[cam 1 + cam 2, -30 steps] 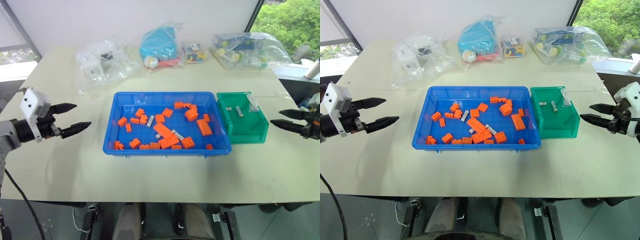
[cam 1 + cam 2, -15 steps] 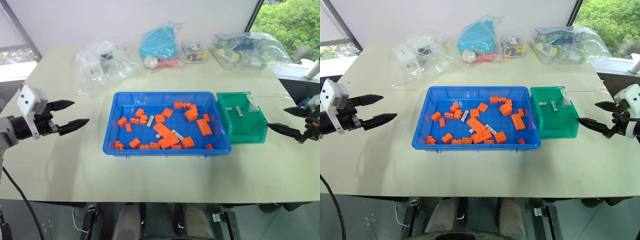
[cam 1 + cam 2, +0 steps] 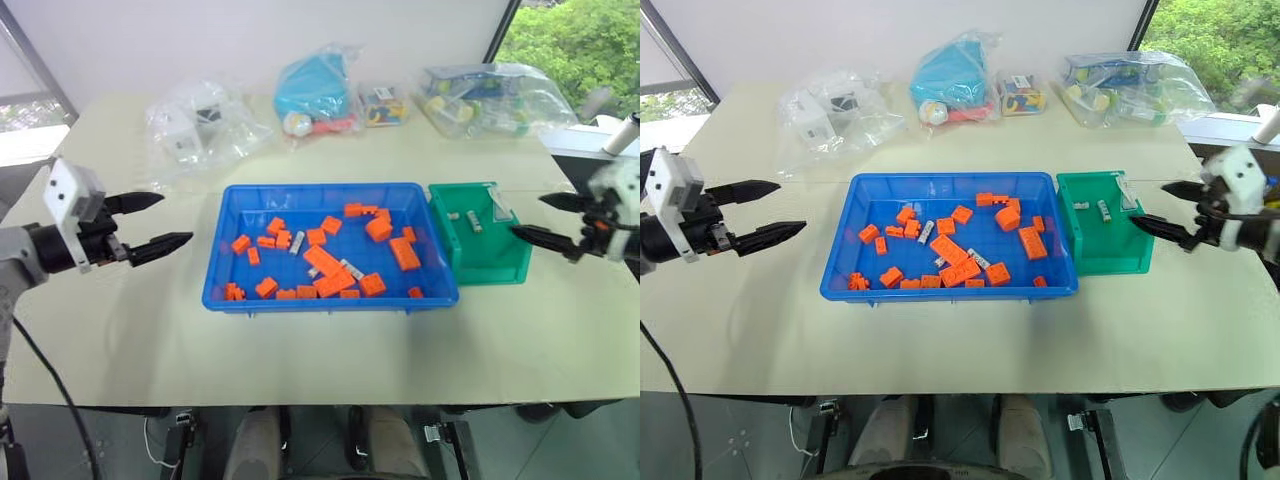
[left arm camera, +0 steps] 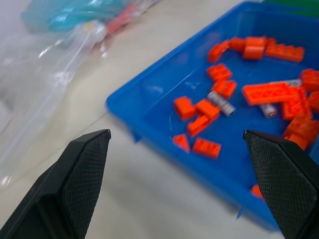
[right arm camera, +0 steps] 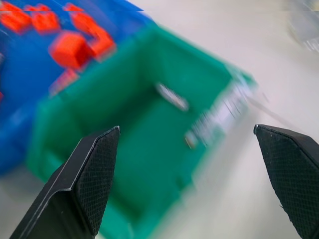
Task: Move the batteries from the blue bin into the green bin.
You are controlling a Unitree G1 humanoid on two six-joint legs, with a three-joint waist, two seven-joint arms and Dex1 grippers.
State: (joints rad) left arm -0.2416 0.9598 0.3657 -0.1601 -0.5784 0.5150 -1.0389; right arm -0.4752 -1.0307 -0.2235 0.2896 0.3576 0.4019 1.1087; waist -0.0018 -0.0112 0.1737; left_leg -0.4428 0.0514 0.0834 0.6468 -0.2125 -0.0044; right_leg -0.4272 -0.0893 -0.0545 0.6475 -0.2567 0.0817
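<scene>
Table (image 3: 330, 360): blue bin (image 3: 225, 262) bricks (image 3: 322, 258), batteries (image 3: 296, 242).

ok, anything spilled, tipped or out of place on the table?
Nothing stands out. The blue bin and green bin sit upright side by side, bricks and batteries stay inside them, and both grippers are open, empty.

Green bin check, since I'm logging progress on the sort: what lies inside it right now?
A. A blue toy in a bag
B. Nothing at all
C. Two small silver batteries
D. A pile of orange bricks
C: two small silver batteries lie on the floor of the green bin, while the orange bricks are all in the blue bin.
</scene>
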